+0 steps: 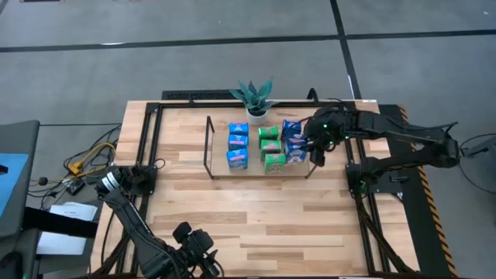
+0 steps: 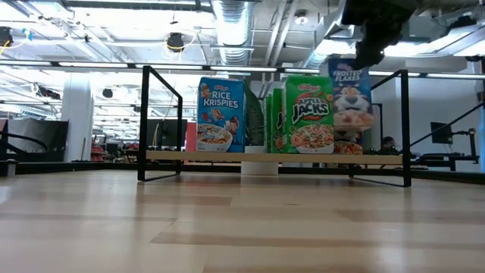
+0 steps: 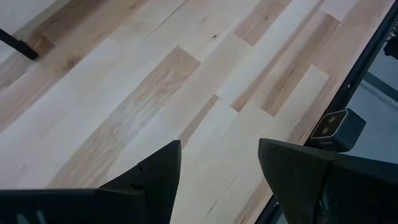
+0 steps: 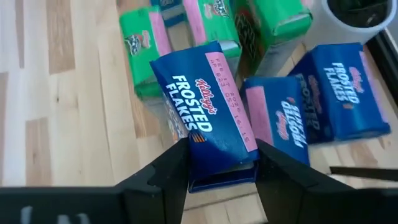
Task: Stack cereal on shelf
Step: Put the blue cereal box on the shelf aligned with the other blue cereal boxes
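Left pincer (image 1: 203, 256) parked well up at my near edge of the surface (image 1: 232, 209), well apart from everything; in its wrist view the two dark fingers stand part open with bare planks between, holding nothing.

Shelf (image 1: 209, 147) next: thin black wire frame with upright ends, light-wood board, sitting mid-surface. A potted plant (image 1: 256, 97) stands just behind it.

On the shelf, left to right: blue Rice Krispies boxes (image 1: 238, 145), green Apple Jacks boxes (image 1: 271, 149), then blue Frosted Flakes boxes (image 1: 293, 132) at the right end. All small glossy printed cardboard, sharp-edged, upright in the low view.

Right pincer (image 4: 222, 163) is over the shelf's right end, coming in from the right side. In its wrist view I have one Frosted Flakes box (image 4: 208, 112) between the fingers, both touching its sides, so I read it as gripped.

Key relation: the box lies straight ahead of the pincer, long axis running away from the fingers, tilted off square to its neighbours. It looks to sit above or against the other blue boxes; cannot tell if it is resting yet.

Right arm is the only one near. I judge the next move is to square and settle it.
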Robot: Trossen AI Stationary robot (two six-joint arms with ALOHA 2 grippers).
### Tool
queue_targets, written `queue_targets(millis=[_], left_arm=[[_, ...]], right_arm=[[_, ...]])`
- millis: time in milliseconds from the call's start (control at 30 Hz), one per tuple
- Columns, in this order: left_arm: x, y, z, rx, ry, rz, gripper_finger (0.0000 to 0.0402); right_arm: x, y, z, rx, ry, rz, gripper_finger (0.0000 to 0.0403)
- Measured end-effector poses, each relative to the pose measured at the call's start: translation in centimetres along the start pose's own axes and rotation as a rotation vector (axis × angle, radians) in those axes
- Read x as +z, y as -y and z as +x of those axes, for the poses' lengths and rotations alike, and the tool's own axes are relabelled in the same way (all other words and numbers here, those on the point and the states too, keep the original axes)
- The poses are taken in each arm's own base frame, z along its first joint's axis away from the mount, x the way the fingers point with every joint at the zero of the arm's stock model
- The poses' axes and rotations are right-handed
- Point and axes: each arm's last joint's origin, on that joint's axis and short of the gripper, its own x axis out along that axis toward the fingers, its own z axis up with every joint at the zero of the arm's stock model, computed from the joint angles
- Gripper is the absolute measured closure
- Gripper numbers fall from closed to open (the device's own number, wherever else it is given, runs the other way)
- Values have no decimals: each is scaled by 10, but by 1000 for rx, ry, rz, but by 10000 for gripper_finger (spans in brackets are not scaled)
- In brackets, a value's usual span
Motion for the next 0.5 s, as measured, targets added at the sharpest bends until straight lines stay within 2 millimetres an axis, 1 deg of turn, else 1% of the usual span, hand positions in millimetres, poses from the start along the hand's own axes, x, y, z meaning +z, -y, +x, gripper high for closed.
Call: queue_targets(millis=[233, 500], left_arm=[[0, 0, 0, 3, -3, 10, 198], [0, -2, 0, 14, -4, 27, 198]], right_arm=[[-12, -4, 18, 10, -26, 25, 220], [-20, -8, 28, -5, -44, 10, 229]])
